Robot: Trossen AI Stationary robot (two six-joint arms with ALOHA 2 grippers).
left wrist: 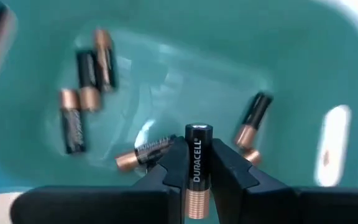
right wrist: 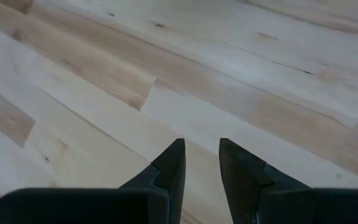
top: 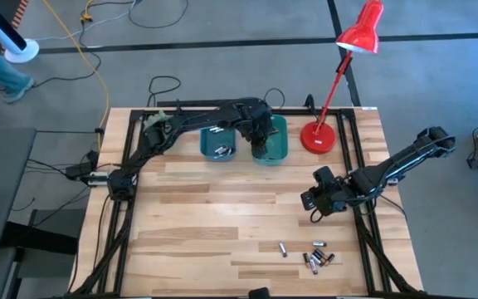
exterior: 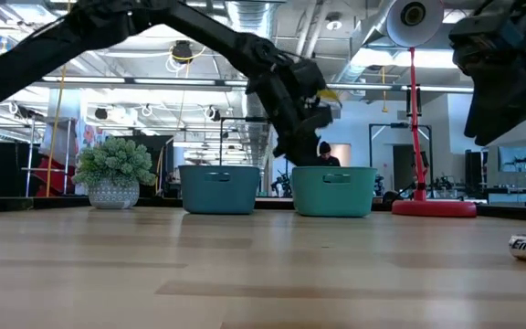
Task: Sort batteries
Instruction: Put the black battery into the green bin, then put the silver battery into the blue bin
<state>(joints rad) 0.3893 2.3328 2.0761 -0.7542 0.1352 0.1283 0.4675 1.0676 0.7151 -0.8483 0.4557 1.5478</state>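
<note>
- The left gripper (left wrist: 196,177) hung over the right-hand teal bin (top: 277,151), its fingers clamped on a black-and-copper Duracell battery (left wrist: 197,177).
- Several like cells (left wrist: 79,118) lay in that bin.
- More batteries (top: 315,258) sat loose near the table's (top: 206,241) front edge.
- The right gripper (right wrist: 201,168) hovered over bare wood, jaws parted, holding nothing.

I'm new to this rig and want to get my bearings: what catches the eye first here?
The left tool hangs over the right-hand teal bin at the table's far edge, clamped on a Duracell battery above cells already inside. A red desk lamp stands beside that bin. Loose batteries lie near the front edge, the right tool empty above bare wood.
</note>
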